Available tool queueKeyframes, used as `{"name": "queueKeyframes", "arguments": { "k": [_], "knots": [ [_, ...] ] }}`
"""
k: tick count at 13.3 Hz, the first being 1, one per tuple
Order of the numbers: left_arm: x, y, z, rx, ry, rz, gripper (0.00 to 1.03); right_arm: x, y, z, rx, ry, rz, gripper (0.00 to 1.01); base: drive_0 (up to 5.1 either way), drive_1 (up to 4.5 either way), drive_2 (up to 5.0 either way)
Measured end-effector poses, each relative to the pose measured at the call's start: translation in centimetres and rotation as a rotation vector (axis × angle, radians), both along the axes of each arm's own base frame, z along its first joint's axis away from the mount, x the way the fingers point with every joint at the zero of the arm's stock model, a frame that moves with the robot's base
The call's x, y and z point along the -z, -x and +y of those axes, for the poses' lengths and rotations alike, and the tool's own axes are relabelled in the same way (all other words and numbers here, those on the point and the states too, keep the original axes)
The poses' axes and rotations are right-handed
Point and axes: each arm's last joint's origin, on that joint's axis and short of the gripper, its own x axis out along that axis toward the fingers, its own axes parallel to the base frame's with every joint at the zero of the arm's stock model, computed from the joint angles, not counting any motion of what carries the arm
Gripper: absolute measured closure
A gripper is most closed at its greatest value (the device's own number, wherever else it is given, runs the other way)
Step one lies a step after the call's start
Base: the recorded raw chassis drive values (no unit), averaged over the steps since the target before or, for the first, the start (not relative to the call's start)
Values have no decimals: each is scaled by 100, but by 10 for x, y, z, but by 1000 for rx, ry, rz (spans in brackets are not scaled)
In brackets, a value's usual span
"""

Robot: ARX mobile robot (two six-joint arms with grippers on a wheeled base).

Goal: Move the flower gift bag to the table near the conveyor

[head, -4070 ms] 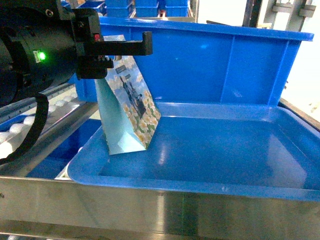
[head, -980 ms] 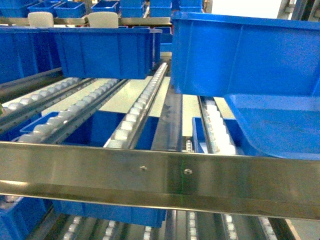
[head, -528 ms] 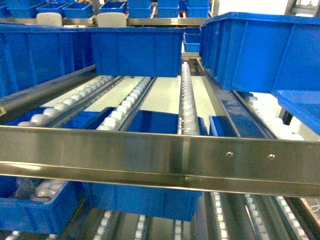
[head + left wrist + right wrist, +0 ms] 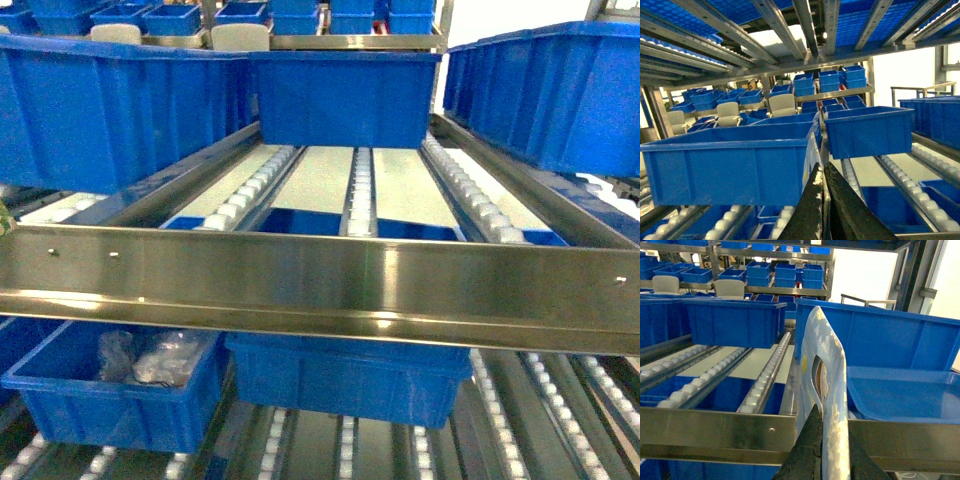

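In the head view the conveyor (image 4: 330, 285) fills the scene: a steel cross rail runs left to right in the near part, with sloping rails of white rollers (image 4: 360, 190) behind it and blue bins (image 4: 345, 95) resting on them. Neither arm shows there. In the left wrist view the left hand (image 4: 823, 200) has its dark fingers pressed together, with possibly a thin pale edge between them; it is hard to tell. In the right wrist view the right hand (image 4: 830, 455) is clamped on the flower gift bag (image 4: 827, 390), which stands upright, edge-on, in front of the conveyor's near rail and a blue bin.
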Motion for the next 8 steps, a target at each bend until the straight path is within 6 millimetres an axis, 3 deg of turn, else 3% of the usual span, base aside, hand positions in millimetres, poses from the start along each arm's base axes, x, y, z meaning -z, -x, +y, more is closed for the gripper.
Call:
{"name": "queueKeyframes", "arguments": {
  "k": [8],
  "knots": [
    [0,0,0,0,0,0,101,0,0,0,0,0,2,99,-491,173,302]
  ]
}}
